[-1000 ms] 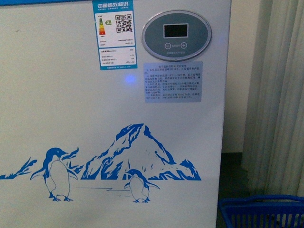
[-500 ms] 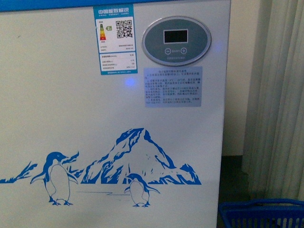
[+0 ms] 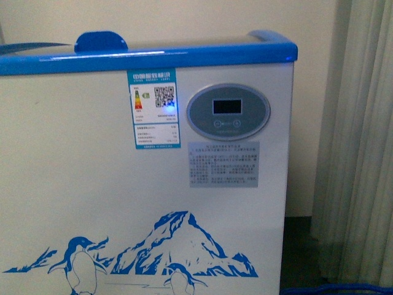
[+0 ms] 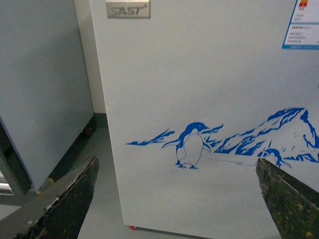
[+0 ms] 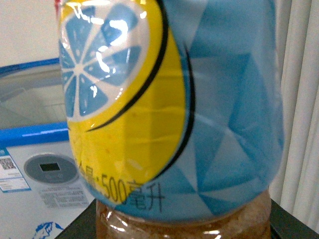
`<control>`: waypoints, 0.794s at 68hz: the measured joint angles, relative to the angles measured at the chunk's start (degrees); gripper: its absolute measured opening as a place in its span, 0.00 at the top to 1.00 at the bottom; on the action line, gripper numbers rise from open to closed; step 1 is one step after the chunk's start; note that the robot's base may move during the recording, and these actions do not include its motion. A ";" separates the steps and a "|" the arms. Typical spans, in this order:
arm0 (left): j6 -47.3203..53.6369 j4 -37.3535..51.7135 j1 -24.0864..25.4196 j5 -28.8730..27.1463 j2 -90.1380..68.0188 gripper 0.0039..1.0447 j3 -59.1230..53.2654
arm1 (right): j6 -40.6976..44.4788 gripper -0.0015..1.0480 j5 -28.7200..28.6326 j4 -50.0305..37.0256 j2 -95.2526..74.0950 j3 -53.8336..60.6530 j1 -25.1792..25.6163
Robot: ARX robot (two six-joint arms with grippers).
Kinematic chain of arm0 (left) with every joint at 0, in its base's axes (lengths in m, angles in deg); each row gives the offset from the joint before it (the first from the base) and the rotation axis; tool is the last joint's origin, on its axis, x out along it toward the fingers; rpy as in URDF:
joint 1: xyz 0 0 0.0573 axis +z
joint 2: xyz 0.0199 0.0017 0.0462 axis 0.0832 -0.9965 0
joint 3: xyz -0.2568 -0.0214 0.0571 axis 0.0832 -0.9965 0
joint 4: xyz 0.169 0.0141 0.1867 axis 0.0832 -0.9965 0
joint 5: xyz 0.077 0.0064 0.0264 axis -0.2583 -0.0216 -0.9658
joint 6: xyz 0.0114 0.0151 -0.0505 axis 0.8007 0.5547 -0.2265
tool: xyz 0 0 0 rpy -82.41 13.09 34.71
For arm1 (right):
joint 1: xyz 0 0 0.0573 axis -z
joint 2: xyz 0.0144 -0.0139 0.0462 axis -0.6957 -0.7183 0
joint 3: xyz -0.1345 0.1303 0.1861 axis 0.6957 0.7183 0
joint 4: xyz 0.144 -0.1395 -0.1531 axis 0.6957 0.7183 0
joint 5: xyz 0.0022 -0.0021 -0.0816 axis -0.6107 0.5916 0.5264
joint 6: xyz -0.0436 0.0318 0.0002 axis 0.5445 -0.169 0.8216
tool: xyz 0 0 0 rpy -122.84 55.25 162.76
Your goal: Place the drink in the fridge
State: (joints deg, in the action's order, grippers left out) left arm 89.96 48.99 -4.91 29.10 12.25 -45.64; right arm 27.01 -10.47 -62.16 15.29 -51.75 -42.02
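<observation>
The fridge (image 3: pixel 92 184) fills the front view: a white chest freezer with a blue rim (image 3: pixel 184 55), a grey oval display panel (image 3: pixel 228 111) and a penguin-and-mountain decal (image 3: pixel 178 246). Its curved glass lid is closed, seen in the right wrist view (image 5: pixel 27 94). The drink (image 5: pixel 169 109) fills that view, showing its yellow-blue graphic and amber liquid; its cap is out of view. My right gripper (image 5: pixel 184 234) is shut on it, its fingers barely showing. My left gripper (image 4: pixel 177 199) is open and empty, facing the fridge's front (image 4: pixel 199 89) low down.
A plain grey-white cabinet (image 4: pixel 40 89) stands beside the fridge in the left wrist view. A pale curtain (image 3: pixel 356 153) hangs beside the fridge on the right. A blue basket's rim (image 3: pixel 344 290) just shows at the bottom right. Grey floor (image 4: pixel 99 199) lies below.
The front view has risen: the fridge's blue rim and lid handle now show at the top, the decal has dropped to the bottom, and the blue basket has almost left the frame.
</observation>
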 joint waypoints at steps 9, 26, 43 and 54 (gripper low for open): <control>-0.02 0.00 -0.02 0.00 0.04 0.08 0.00 | 0.00 0.57 0.00 0.00 0.00 0.00 0.00; 0.00 0.00 0.00 -0.02 0.07 0.08 0.00 | 0.00 0.57 0.00 0.00 0.04 0.00 0.00; 0.02 0.00 0.00 -0.02 0.04 0.08 0.00 | 0.00 0.57 0.00 0.00 0.09 0.00 0.00; -1.66 -1.44 0.24 1.05 -0.76 0.08 0.46 | 0.00 0.57 0.00 -0.02 0.09 0.00 0.00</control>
State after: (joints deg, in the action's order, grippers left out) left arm 88.30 47.55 -4.67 30.15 11.48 -45.18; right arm 27.01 -10.47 -62.18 15.38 -51.75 -42.02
